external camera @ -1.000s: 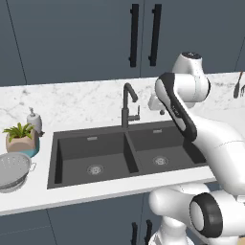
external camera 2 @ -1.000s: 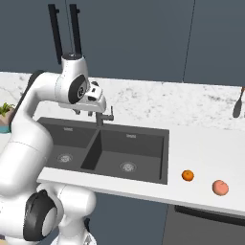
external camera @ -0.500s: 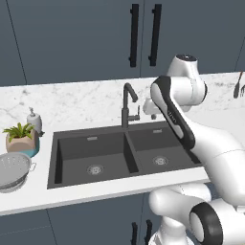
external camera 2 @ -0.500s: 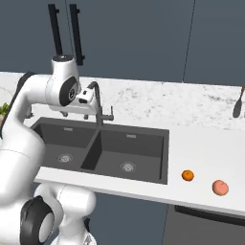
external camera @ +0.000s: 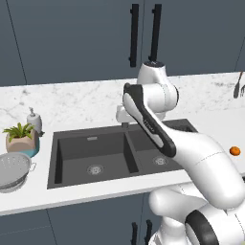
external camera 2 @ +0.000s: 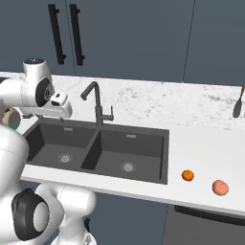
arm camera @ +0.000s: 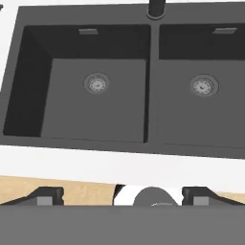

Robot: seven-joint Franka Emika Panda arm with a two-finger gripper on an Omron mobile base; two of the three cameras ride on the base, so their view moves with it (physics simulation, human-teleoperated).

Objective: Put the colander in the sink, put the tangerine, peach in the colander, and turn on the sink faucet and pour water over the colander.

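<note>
The silvery colander stands on the counter left of the dark double sink, by the front edge. The tangerine and the pale peach lie on the counter right of the sink. My gripper hangs open and empty above the sink's front rim, looking down on both basins. My hand hovers over the left basin, left of the dark faucet. In the left base view my arm hides the faucet, and the tangerine peeks out at the right.
A teal-and-tan plant pot and a white soap dispenser stand behind the colander. A dark utensil leans at the counter's far right. Dark cabinet doors rise behind the marble counter.
My arm has swung left, carrying the hand from beside the faucet to above the left basin. Fruit and colander have not moved.
</note>
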